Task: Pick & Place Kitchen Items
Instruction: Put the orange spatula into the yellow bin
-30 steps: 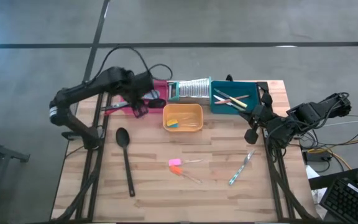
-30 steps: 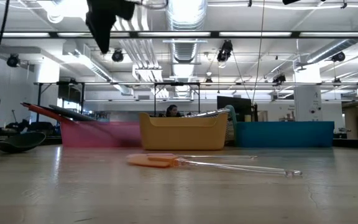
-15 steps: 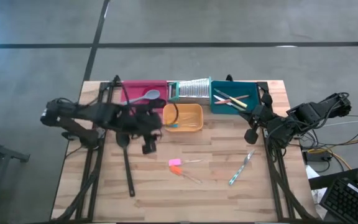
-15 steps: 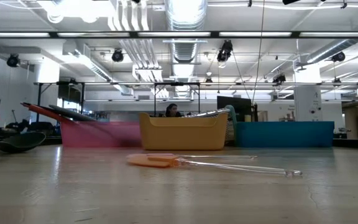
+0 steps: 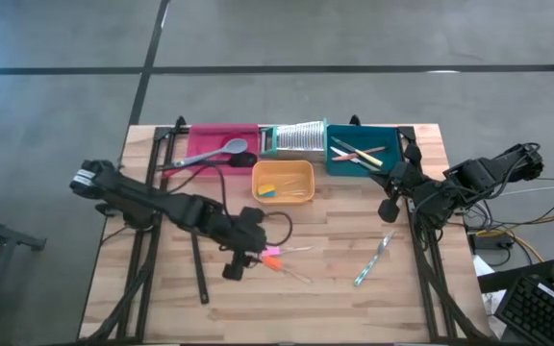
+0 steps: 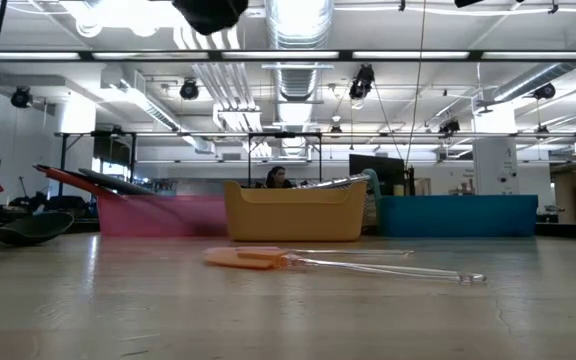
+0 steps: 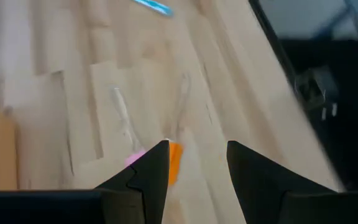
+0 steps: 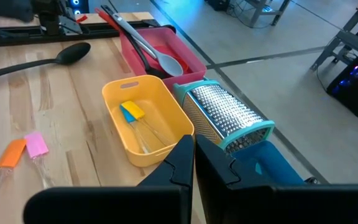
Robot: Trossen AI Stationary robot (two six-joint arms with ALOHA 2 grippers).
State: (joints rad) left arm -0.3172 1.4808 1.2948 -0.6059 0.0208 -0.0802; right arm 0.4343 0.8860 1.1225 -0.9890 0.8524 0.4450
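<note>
My left gripper hangs open above the table's middle, just left of a small pink piece and an orange piece that lie flat on the wood with clear handles. In the left wrist view the orange piece shows between the open fingers, farther off, and the pink piece beside it. A black spoon lies on the table, its bowl hidden under my left arm. A teal-handled knife lies at the near right. My right gripper waits shut at the right edge.
Along the far edge stand a pink tray with a grey-blue spoon, a silver grater and a teal tray with knives. In front of them stands an orange tray with yellow and blue pieces.
My left gripper has swung from over the pink tray toward the near edge and the right, across the black spoon, and has come down beside the pink and orange pieces. It has tipped more downward. The grey-blue spoon now shows lying in the pink tray.
</note>
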